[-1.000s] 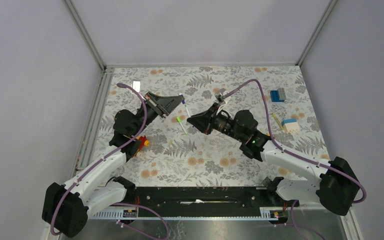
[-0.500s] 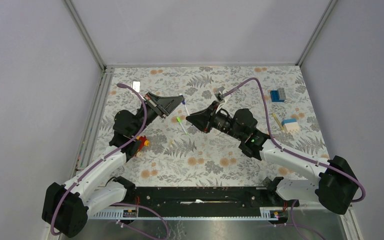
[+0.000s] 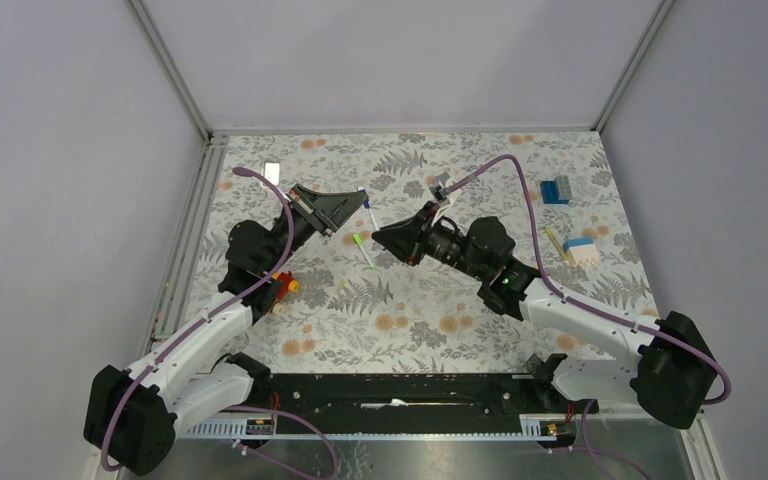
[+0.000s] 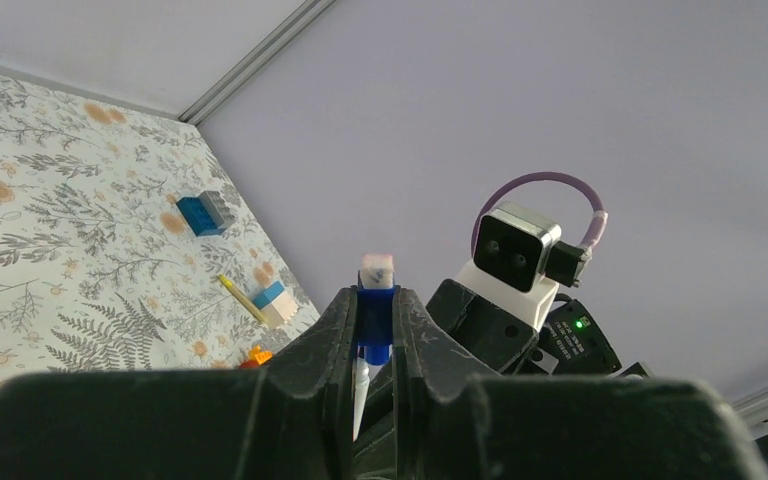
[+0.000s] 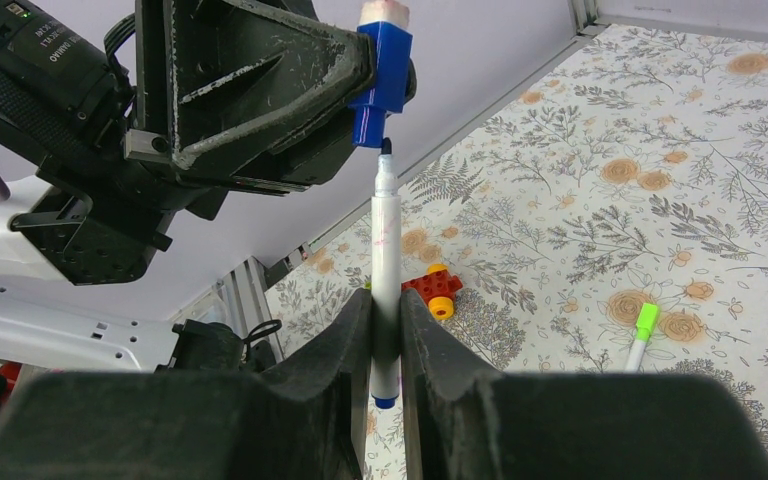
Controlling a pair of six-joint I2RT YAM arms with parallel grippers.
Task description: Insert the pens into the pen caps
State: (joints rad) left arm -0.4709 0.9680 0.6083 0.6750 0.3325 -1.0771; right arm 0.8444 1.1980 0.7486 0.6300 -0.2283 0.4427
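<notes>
The left gripper [image 4: 371, 308] is clamped on a small dark blue plastic pen cap [image 5: 382, 70]. The right gripper [image 5: 385, 325] pinches a thin white-barrelled pen [image 5: 385, 240], its dark tip right at the cap's mouth and its barrel wholly outside. Both hang above the floral-patterned table [image 3: 480, 170], midway between its side edges and nearer its far edge.

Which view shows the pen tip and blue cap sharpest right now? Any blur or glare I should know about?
Right wrist view: sharpest, with the pen and blue cap crisp, evenly lit, no glare. Left wrist view: the cap's pale end is slightly soft. Top external view: even light, but both are too small to judge.
</notes>
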